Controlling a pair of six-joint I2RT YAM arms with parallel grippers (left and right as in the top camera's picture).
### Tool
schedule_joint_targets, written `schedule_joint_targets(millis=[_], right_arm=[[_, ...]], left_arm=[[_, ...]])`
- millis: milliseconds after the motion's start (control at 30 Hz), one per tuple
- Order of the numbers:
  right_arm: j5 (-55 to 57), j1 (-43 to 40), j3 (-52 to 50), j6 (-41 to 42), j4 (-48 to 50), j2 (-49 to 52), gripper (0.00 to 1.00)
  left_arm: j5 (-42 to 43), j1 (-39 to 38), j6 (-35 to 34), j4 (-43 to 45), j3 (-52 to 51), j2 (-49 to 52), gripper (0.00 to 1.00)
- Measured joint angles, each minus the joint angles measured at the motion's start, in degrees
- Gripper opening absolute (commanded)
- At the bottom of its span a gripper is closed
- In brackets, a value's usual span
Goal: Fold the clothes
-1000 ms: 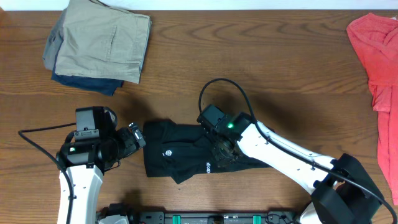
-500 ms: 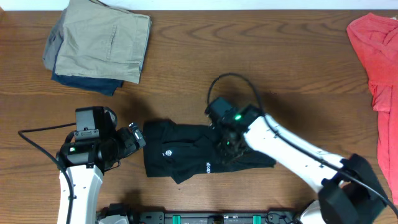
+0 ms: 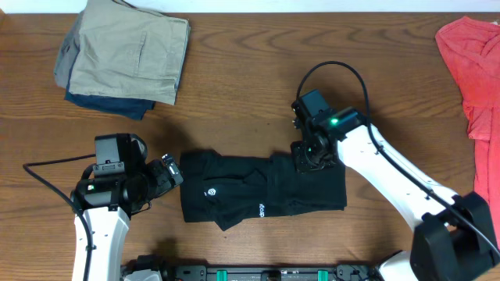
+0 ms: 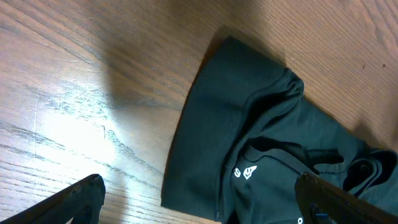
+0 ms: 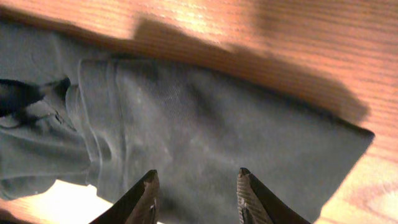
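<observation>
surface: wooden table | front centre: black T-shirt, bunched | far left: folded khaki stack | right edge: red garment

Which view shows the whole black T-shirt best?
The overhead view: the whole T-shirt is in frame. The left wrist view shows only the end with the logo, the right wrist view only the plain end.
</observation>
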Motion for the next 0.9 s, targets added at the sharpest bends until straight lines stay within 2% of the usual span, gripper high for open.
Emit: schedule_joint_targets(millis=[100,200,400,633,900], right_arm=[[-0.8,0.0,0.0,-0.3,1.7,3.4,0.13],[-3.2,0.0,0.0,-0.3,4.1,7.9,0.07],[-7.3,0.8,0.0,-0.3,9.3,13.6,0.09],[-9.0,1.5,0.1,0.2,13.2,13.9,0.13],[-7.7,-0.6,7.5,0.2,0.7,13.9,0.13]], left_arm=[[0.0,0.0,0.0,0.0,0.0,0.0,0.98],[0.0,0.0,0.0,0.0,0.0,0.0,0.98],[0.0,0.0,0.0,0.0,0.0,0.0,0.98],[0.0,0.0,0.0,0.0,0.0,0.0,0.98],[0.0,0.0,0.0,0.0,0.0,0.0,0.98]])
